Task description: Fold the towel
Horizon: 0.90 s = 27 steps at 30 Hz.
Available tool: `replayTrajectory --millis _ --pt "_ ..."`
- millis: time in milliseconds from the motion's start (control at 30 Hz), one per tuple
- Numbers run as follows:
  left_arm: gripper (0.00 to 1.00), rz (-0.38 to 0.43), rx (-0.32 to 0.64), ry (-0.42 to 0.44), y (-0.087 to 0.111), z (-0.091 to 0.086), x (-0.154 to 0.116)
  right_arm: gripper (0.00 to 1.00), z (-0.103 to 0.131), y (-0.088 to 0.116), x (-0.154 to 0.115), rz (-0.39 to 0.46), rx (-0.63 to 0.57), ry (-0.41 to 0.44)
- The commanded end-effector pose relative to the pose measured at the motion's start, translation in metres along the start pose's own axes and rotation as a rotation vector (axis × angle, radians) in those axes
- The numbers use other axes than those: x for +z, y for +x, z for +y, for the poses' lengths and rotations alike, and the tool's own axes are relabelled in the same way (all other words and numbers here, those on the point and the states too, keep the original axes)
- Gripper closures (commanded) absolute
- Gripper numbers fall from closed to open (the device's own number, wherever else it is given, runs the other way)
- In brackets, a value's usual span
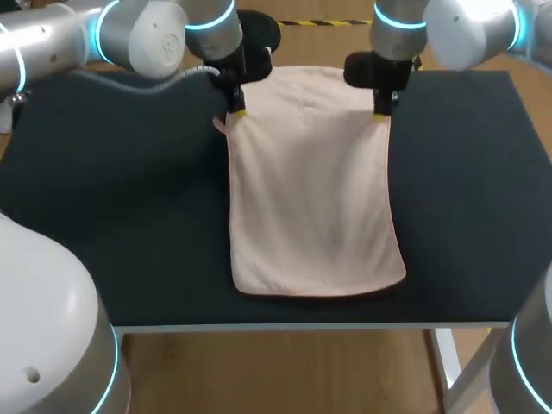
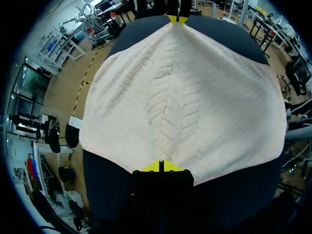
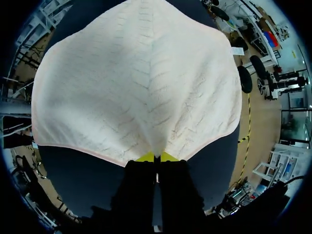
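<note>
The towel (image 1: 310,198) lies mid-table (image 1: 112,216). My left gripper (image 1: 235,112) pinches its left edge toward the far end, and my right gripper (image 1: 380,112) pinches its right edge there.

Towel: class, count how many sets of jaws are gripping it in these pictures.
2. The left arm's jaws grip the towel's left edge near its far end; the right arm's jaws grip the right edge opposite. No other jaws are in view.
</note>
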<state>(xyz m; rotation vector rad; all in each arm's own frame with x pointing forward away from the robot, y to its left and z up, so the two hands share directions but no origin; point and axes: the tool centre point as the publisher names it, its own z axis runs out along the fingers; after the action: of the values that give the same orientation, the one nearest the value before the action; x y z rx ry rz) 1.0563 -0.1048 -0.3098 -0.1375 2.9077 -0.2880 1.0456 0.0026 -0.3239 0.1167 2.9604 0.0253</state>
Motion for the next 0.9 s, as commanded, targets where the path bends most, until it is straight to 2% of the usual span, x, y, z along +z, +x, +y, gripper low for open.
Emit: replayTrajectory --millis 33,167,233,433,767,900 --pt "1.00 -0.072 -0.006 -0.028 -0.008 0.001 -0.078 1.00 -0.005 -0.002 -0.073 -0.045 -0.021 -0.017" --pt "1.00 -0.179 -0.009 -0.032 -0.036 -0.009 -0.125 1.00 0.003 -0.022 -0.123 -0.144 -0.069 -0.031" --pt "1.00 -0.207 -0.011 -0.030 -0.046 -0.013 -0.141 1.00 0.006 -0.031 -0.137 -0.173 -0.086 -0.030" --pt "1.00 -0.361 -0.019 -0.061 -0.086 -0.028 -0.198 1.00 0.019 -0.069 -0.191 -0.280 -0.137 -0.039" --pt "1.00 -0.514 -0.081 -0.055 -0.146 -0.032 -0.254 1.00 0.034 -0.134 -0.250 -0.382 -0.183 -0.064" --pt "1.00 -0.547 -0.110 -0.024 -0.162 -0.033 -0.264 1.00 0.041 -0.161 -0.258 -0.407 -0.190 -0.052"
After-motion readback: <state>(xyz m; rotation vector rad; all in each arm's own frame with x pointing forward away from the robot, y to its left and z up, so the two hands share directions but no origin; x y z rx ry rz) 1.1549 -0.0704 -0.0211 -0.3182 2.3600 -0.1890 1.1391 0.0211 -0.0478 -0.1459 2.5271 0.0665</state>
